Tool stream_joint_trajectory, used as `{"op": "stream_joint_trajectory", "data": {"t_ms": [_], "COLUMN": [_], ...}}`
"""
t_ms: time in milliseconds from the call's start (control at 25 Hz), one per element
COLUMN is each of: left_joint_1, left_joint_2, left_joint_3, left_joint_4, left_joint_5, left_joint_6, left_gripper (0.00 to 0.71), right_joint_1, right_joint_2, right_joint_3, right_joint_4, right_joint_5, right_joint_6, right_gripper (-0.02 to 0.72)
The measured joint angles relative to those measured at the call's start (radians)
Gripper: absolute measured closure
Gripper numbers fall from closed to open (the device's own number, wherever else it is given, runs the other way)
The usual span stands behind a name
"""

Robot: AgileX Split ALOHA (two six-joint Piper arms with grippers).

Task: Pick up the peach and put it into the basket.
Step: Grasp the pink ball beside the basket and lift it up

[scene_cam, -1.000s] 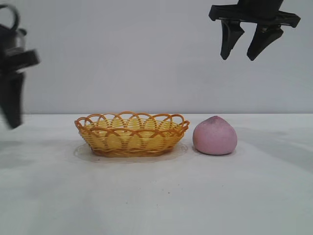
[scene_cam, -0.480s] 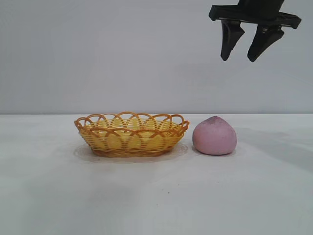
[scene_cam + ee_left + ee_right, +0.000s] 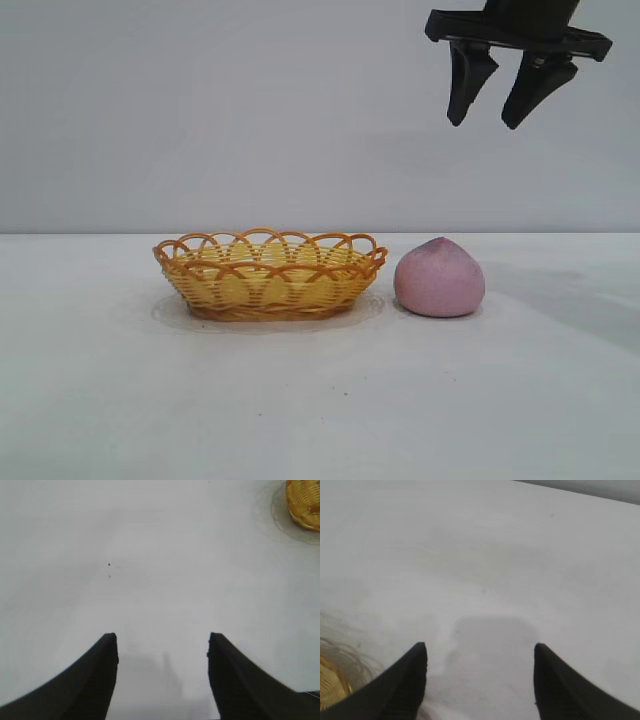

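Hovering high above peach (image 3: 440, 277) with right gripper (image 3: 497, 117) spread, holding nothing; peach sitting on table (image 3: 320, 400) just beside basket (image 3: 270, 274). Risking nudging the rounded fruit away, or clipping the rim, during descent

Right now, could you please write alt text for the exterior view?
A pink peach sits on a white table just right of an empty wicker basket. The right gripper hangs open high above the peach, holding nothing.
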Motion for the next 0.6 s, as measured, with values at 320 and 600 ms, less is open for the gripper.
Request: {"op": "stream_joint_trajectory", "data": {"t_ms": [320,600], "left_joint_1": [0.000,0.000], "left_joint_2": [-0.177,-0.344], "left_joint_3": [0.123,0.157], "left_joint_4": [-0.026,-0.050], "left_joint_5": [0.098,0.072], "left_joint_6": [0.001,0.050], "left_gripper": [0.354,0.354], "right_joint_1": [0.000,0.000], "right_joint_2": [0.000,0.000], "right_joint_3": [0.000,0.000], "right_joint_4": [0.033,0.039], "right_joint_5": [0.008,0.026], "right_joint_6": [-0.017,-0.023], "right_gripper": [0.307,0.307]}}
